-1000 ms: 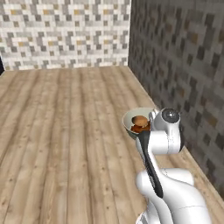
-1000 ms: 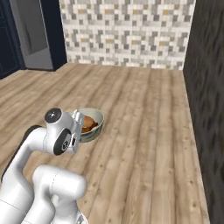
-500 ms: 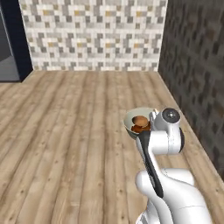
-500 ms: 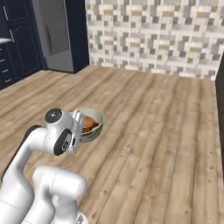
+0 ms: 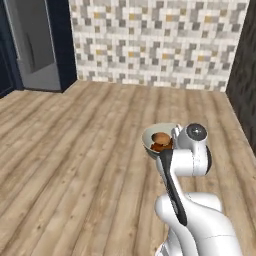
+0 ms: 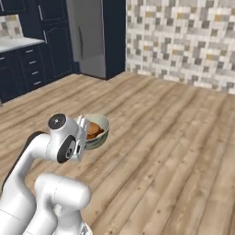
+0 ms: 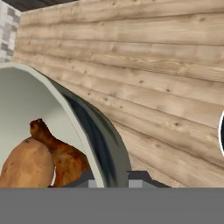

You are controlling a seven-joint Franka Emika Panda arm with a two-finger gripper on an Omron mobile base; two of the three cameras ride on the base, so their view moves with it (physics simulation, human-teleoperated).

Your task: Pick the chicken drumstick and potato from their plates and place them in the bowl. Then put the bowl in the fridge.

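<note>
My gripper [image 7: 109, 179] is shut on the thin rim of the bowl [image 7: 26, 100], one finger inside and one outside, and holds it above the wooden floor. In the cream-white hollow lie the light orange-brown potato [image 7: 26, 164] and the darker reddish-brown chicken drumstick [image 7: 61, 153], touching each other. From the left base the bowl [image 5: 150, 136] hangs just left of the wrist with the potato [image 5: 160, 137] on top and my gripper [image 5: 176, 134] at its right rim. From the right base the bowl [image 6: 100, 137] sits right of my gripper [image 6: 84, 125]. The grey fridge [image 5: 35, 45] [image 6: 89, 36] stands far off, doors closed. The plates are out of view.
Dark navy cabinets [image 6: 27, 64] with a pale counter [image 6: 18, 43] flank the fridge on its left. A mosaic tile wall [image 5: 155, 40] runs along the back, and a dark wall [image 5: 245, 75] closes the right side. Wooden floor [image 5: 75, 150] stretches between me and the fridge.
The whole picture has swung: the base has turned left, bringing the fridge and navy cabinets into view. The arm and the held bowl keep the same pose relative to the base.
</note>
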